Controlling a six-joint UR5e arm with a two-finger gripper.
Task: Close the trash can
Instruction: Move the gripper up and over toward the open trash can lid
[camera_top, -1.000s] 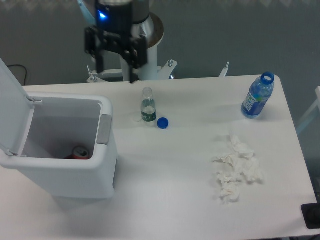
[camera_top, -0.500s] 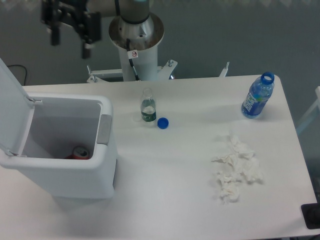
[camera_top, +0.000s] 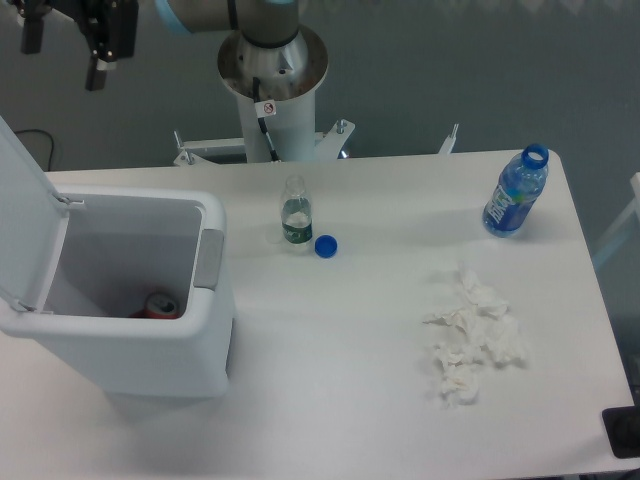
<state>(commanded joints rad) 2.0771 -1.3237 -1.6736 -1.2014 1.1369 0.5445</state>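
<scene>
White trash can (camera_top: 120, 300) is being shown open at the bench's (camera_top: 350, 330) left end, lid (camera_top: 25, 210) raised, while the spread, empty pincer (camera_top: 65, 45) is being positioned above for pushing it down.

white trash can (camera_top: 150, 350) with grey latch (camera_top: 209, 258), black gripper (camera_top: 65, 45), blue cap (camera_top: 325, 245), white tissues (camera_top: 470, 340), white table (camera_top: 380, 400)

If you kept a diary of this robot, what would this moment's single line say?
gripper: open, empty, high beyond table's back-left | trash can: lid up, red can inside | closing: not yet done
</scene>
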